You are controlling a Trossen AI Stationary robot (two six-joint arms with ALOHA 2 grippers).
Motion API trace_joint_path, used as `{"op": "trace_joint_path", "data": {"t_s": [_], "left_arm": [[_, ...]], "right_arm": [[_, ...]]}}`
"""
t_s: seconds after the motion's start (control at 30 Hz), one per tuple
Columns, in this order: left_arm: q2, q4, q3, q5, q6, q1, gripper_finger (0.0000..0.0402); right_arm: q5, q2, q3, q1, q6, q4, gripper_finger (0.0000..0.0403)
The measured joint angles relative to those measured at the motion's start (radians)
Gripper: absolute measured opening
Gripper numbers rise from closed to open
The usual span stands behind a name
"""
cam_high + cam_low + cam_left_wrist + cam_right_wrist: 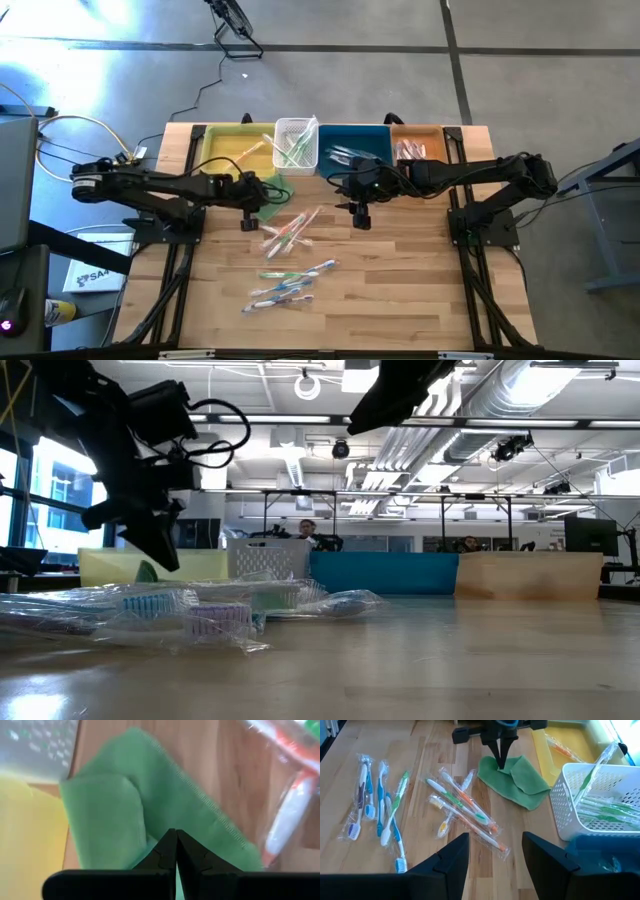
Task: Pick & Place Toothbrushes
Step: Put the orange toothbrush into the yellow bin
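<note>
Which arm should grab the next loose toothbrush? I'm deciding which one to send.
Probably the right. The right gripper hangs open above the table, facing the orange toothbrushes. The left gripper is shut, its tips at the green cloth, so it would have to open and shift first.

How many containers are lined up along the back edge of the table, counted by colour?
Yellow bin: 1
White basket: 1
Blue bin: 1
Orange bin: 1
Total: 4
</note>
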Motion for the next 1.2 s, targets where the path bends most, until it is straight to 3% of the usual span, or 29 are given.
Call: {"op": "trace_joint_path", "data": {"t_s": [0.37,0.57,0.8,1.03,1.2], "left_arm": [[0.006,0.003,-0.043,0.012,-0.061,0.000,0.0000],[0.010,-0.090,-0.060,0.008,-0.125,0.000,0.0000],[0.007,-0.109,-0.102,-0.057,-0.196,0.000,0.0000],[0.006,-0.226,-0.106,-0.220,-0.273,0.000,0.0000],[-0.008,-0.249,-0.073,-0.207,-0.245,0.000,0.0000]], "right_arm": [[0.001,0.000,0.000,0.000,0.002,0.000,0.0176],[0.002,0.000,0.000,0.000,0.002,0.000,0.0176],[0.003,0.000,0.000,0.000,0.002,0.000,0.0176],[0.002,0.000,0.000,0.000,0.002,0.000,0.0176],[0.002,0.000,0.000,0.000,0.002,0.000,0.0176]]}}
